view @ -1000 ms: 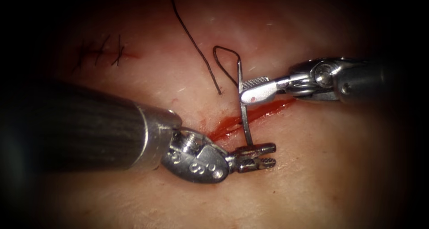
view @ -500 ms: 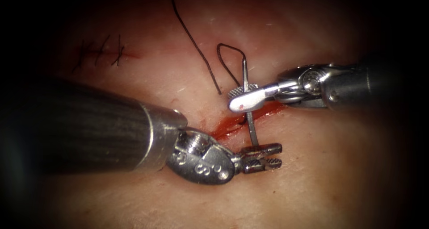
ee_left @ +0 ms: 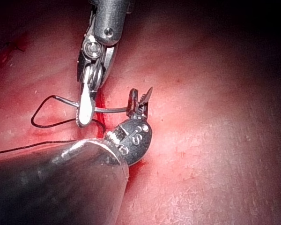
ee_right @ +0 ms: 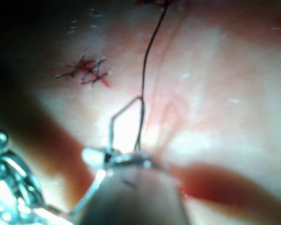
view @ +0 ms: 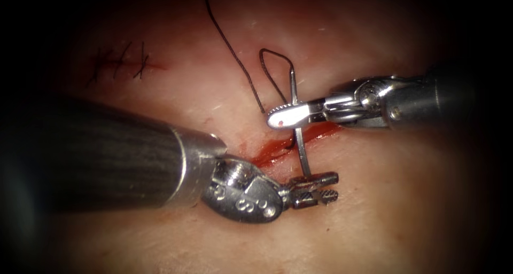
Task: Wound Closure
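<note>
My right tool (view: 280,115) pinches the thin curved steel needle (view: 300,146) near its thread end, my left tool (view: 320,188) has its toothed jaws spread by the tip, over the glossy red cut (view: 272,148).

- Your right tool (ee_right: 100,158) has its jaws closed across the needle (ee_right: 111,133); the grip itself is blurred.
- From the jaws, the needle's pale shaft rises toward 12 o'clock, and another stretch runs toward 7 o'clock.
- That 7 o'clock stretch reaches toward the left tool (ee_right: 7,187), which shows as bright metal.
- The thread (ee_right: 150,51) shows at 1 o'clock from the jaws as 2 dark strands, close together, over the tissue (ee_right: 234,70).
- A finished row of stitches (ee_right: 86,70) sits at 11 o'clock from the jaws, well apart.
- The cut (ee_right: 220,187), red with fluid, lies at 4 o'clock.
</note>
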Tool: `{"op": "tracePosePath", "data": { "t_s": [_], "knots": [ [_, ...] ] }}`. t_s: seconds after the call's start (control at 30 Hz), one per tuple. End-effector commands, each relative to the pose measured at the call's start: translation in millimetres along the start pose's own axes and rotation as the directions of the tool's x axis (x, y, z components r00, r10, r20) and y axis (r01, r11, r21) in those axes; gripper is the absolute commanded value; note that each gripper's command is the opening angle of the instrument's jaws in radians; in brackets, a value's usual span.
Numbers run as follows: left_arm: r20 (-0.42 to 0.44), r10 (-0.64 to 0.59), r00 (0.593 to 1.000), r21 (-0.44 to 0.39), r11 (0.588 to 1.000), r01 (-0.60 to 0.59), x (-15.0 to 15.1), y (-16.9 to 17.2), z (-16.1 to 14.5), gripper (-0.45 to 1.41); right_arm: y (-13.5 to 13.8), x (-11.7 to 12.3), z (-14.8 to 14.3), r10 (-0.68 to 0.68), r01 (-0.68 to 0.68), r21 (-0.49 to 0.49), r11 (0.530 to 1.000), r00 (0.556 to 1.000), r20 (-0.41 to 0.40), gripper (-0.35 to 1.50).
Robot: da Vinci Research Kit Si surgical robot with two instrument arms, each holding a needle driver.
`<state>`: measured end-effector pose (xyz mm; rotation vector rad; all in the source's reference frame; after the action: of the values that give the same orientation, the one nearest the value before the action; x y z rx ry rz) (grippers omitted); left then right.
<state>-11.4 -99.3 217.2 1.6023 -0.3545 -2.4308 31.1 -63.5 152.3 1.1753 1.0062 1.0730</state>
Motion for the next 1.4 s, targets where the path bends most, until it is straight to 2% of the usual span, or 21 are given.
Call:
{"op": "tracePosePath", "data": {
  "t_s": [0.03, 0.13, 0.17, 0.2, 0.27, 0.3, 0.33, 0.4, 0.53, 0.67, 0.73, 0.8, 0.83, 0.93, 1.07, 1.23, 1.4],
  "knots": [
    [-0.003, -0.004, 1.0, -0.002, 1.0, 0.004, 0.1, 0.9, 0.6, -0.45, 0.2, -0.5, 0.6, -0.005, 0.005, 0.002, 1.0, 1.0, -0.006, -0.35],
    [-0.002, -0.018, 1.0, -0.001, 1.0, 0.018, 0.0, 0.6, 0.5, -0.45, 0.3, -0.5, 0.4, -0.035, 0.035, -0.003, 0.999, 0.999, -0.013, -0.35],
    [0.0, -0.049, 0.999, 0.001, 0.999, 0.049, 0.0, 0.4, 0.5, -0.25, 0.4, -0.4, 0.4, -0.065, 0.065, -0.007, 0.998, 0.998, -0.017, -0.35],
    [-0.002, -0.103, 0.995, 0.001, 0.995, 0.103, -0.1, 0.3, 0.5, 0.19, 0.4, -0.4, 0.4, -0.083, 0.083, -0.011, 0.996, 0.996, -0.021, -0.35],
    [-0.002, -0.215, 0.977, -0.002, 0.977, 0.215, -0.1, 0.1, 0.4, 0.44, 0.8, -0.4, 0.4, -0.139, 0.139, -0.019, 0.99, 0.99, -0.03, -0.35],
    [-0.003, -0.29, 0.957, -0.001, 0.957, 0.29, -0.2, 0.0, 0.3, 0.73, 1.0, -0.4, 0.4, -0.17, 0.17, -0.02, 0.985, 0.985, -0.032, -0.35],
    [-0.002, -0.329, 0.944, -0.003, 0.944, 0.329, -0.2, 0.0, 0.4, 0.88, 1.3, -0.5, 0.4, -0.195, 0.195, -0.024, 0.981, 0.98, -0.033, -0.35],
    [0.003, -0.379, 0.925, -0.005, 0.925, 0.379, -0.2, 0.0, 0.5, 1.03, 2.0, -0.6, 0.4, -0.247, 0.246, -0.024, 0.969, 0.968, -0.033, -0.35],
    [0.013, -0.468, 0.883, -0.036, 0.883, 0.469, -0.1, 0.2, 0.3, 1.1, 2.7, -0.7, 0.2, -0.366, 0.367, 0.021, 0.93, 0.929, -0.049, -0.35],
    [0.013, -0.512, 0.859, -0.099, 0.854, 0.511, -0.1, 1.0, -0.7, 1.06, 2.8, 0.0, -0.1, -0.434, 0.436, 0.025, 0.9, 0.899, -0.061, -0.35],
    [0.02, -0.547, 0.837, -0.119, 0.83, 0.545, -0.3, 1.3, -1.3, 0.98, 2.6, 0.2, -0.2, -0.458, 0.461, 0.031, 0.887, 0.886, -0.074, -0.35],
    [0.025, -0.587, 0.809, -0.128, 0.801, 0.585, -0.5, 1.4, -1.8, 0.81, 2.4, 0.4, -0.3, -0.477, 0.48, 0.033, 0.876, 0.875, -0.079, -0.35],
    [0.031, -0.604, 0.796, -0.136, 0.787, 0.602, -0.8, 1.5, -2.1, 0.64, 2.3, 0.5, -0.3, -0.486, 0.49, 0.036, 0.871, 0.87, -0.085, -0.35],
    [0.072, -0.646, 0.76, -0.121, 0.751, 0.65, -1.8, 1.5, -2.3, 0.32, 1.7, 1.0, -0.5, -0.51, 0.516, 0.041, 0.856, 0.854, -0.1, -0.35],
    [0.095, -0.731, 0.676, -0.075, 0.672, 0.737, -3.7, 1.5, -2.2, -0.07, 1.1, 1.6, -0.8, -0.554, 0.561, 0.044, 0.827, 0.825, -0.112, -0.35],
    [0.118, -0.793, 0.598, -0.01, 0.601, 0.799, -7.2, 2.2, -1.4, -0.15, 0.3, 1.7, -0.8, -0.625, 0.633, 0.047, 0.773, 0.771, -0.124, -0.35],
    [0.164, -0.812, 0.561, 0.054, 0.575, 0.816, -11.1, 3.1, -0.5, -0.25, -0.4, 1.4, -0.7, -0.709, 0.716, 0.011, 0.698, 0.693, -0.131, -0.35]
  ]
}}
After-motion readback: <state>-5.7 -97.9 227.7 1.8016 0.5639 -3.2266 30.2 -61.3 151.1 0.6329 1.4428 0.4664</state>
